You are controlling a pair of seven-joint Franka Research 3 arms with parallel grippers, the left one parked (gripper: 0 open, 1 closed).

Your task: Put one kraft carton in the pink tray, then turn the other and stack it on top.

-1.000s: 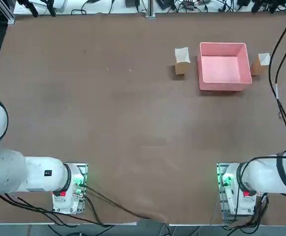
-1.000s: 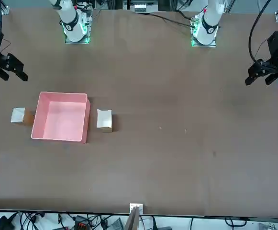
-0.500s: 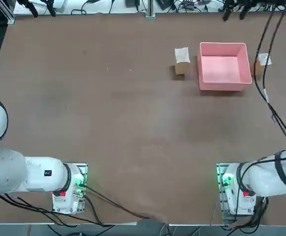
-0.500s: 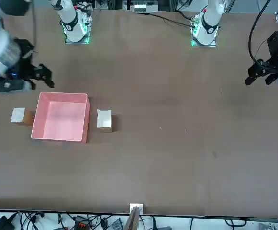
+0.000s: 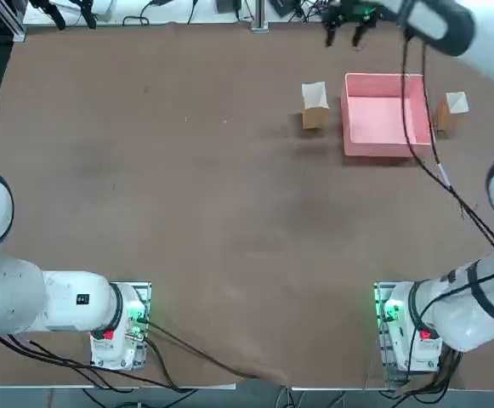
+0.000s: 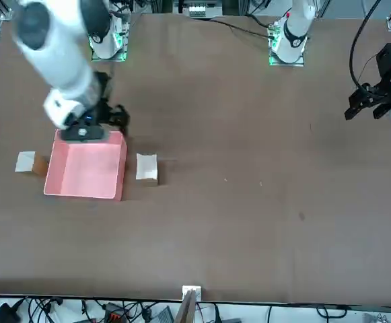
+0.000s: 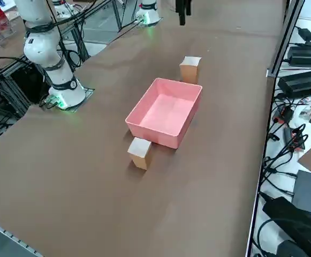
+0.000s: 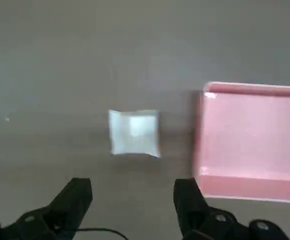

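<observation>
brown tabletop (image 5: 229,212) stretches wide around the work, with loose cables (image 7: 289,155) and dark gear along the strip past its far edge. the pink tray (image 7: 155,137) sits towards that far edge on the robot's right side, upright, its open top up and nothing inside, so it can take a carton straight from above. the two small brown cartons flank it: the left carton (image 5: 315,107) stands a little apart from the tray's left wall, while the right carton (image 5: 451,112) sits close by the opposite wall; whether it touches, i can't tell. each shows a white face on top, and that placing probably keeps both within a short reach of the tray.

the right gripper (image 8: 133,186) hangs above the far part of the table, fingers spread apart and holding nothing. its wrist view has the left carton ahead of the gap, so i judge it is lining up on that one first. the wide spread would suit dropping around the carton's sides; the nearby tray wall could catch a finger, so the descent wants careful centring.
</observation>
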